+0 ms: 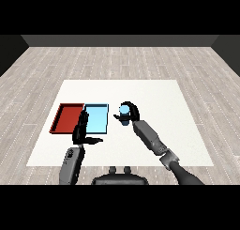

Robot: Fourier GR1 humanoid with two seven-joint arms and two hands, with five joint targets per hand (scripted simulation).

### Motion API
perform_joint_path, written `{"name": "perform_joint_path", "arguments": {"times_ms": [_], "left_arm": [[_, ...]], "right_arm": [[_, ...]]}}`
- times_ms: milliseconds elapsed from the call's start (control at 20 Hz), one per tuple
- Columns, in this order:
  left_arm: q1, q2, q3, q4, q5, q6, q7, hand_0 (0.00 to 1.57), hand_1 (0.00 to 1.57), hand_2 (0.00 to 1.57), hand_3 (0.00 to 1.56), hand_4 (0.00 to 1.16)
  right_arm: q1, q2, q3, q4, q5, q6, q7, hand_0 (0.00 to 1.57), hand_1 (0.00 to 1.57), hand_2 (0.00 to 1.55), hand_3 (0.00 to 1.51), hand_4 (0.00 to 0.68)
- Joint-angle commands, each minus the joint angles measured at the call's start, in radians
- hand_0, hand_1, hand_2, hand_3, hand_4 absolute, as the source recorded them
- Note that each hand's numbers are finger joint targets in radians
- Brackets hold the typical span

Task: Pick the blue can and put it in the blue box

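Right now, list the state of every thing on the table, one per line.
blue can: upright, held just right of the trays.
right hand: curled round the blue can.
left hand: open, fingers straight, over the trays' near edge.
light blue tray: holds nothing.
red tray: holds nothing.

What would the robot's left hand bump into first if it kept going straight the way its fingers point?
Probably the light blue tray. The left hand points its straight fingers away from the robot, over the seam between that tray and the red tray. Height above them is unclear.
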Motion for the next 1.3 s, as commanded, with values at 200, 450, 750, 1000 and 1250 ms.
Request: {"name": "perform_joint_path", "arguments": {"times_ms": [200,450,750,1000,1250], "left_arm": [[-0.105,-0.009,-0.073,0.070,0.018,0.024,0.101,0.00,0.00,0.00,0.00,0.00],[-0.090,-0.009,-0.083,0.085,0.007,0.023,0.073,0.00,0.00,0.00,0.00,0.00],[-0.198,-0.009,-0.227,0.173,0.063,0.171,0.056,0.00,0.00,0.00,0.00,0.00],[-0.288,-0.009,-0.217,0.270,0.054,0.175,0.061,0.00,0.00,0.00,0.00,0.00],[-0.236,-0.009,-0.317,0.202,0.103,0.254,0.119,0.00,0.00,0.00,0.00,0.00]], "right_arm": [[0.113,-0.055,0.020,-0.274,0.086,-0.006,0.038,1.43,1.43,1.44,1.42,0.666],[0.325,-0.138,0.049,-0.587,0.131,0.003,0.129,1.44,1.44,1.44,1.42,0.665],[0.294,-0.059,0.014,-0.582,0.211,-0.007,0.175,1.42,1.42,1.43,1.40,0.652],[0.254,-0.025,-0.027,-0.612,0.280,-0.023,0.244,1.43,1.43,1.44,1.41,0.669],[0.335,-0.017,-0.048,-0.658,0.315,0.059,0.241,1.42,1.42,1.45,1.42,0.660]]}}
